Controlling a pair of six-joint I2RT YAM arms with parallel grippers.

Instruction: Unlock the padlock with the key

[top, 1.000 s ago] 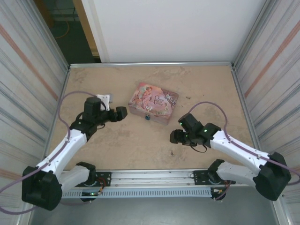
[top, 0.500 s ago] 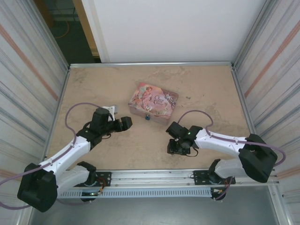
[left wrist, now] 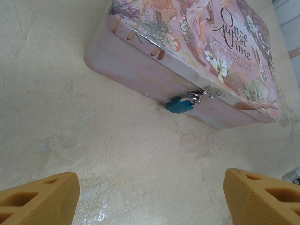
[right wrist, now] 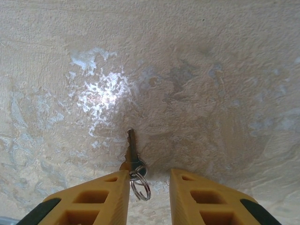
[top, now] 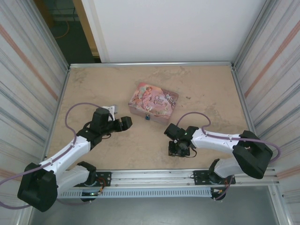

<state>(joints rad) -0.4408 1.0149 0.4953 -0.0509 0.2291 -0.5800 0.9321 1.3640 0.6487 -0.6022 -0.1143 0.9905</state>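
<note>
The tiny dark-blue padlock point(left wrist: 180, 105) hangs by its silvery shackle from the front clasp of a pink illustrated tin point(left wrist: 187, 47); in the top view the padlock point(top: 147, 117) sits at the tin's near side. My left gripper point(top: 125, 123) is open, raised over the table, left of the padlock and aimed at it point(left wrist: 150, 183). The small silver key point(right wrist: 131, 152) lies flat on the table with its split ring point(right wrist: 140, 185). My right gripper point(right wrist: 149, 176) stands straight over it, jaws narrowed but apart; the key's head touches the left finger point(right wrist: 101, 197).
The pink tin point(top: 153, 101) stands mid-table. Metal rails edge the table point(top: 93, 84), and corrugated walls rise left and right. The right arm's cable point(top: 206, 122) loops over the table behind that arm.
My right arm swung toward the near edge and dropped over the key, and its jaws narrowed around it. The left arm slid toward the padlock, then held still.
</note>
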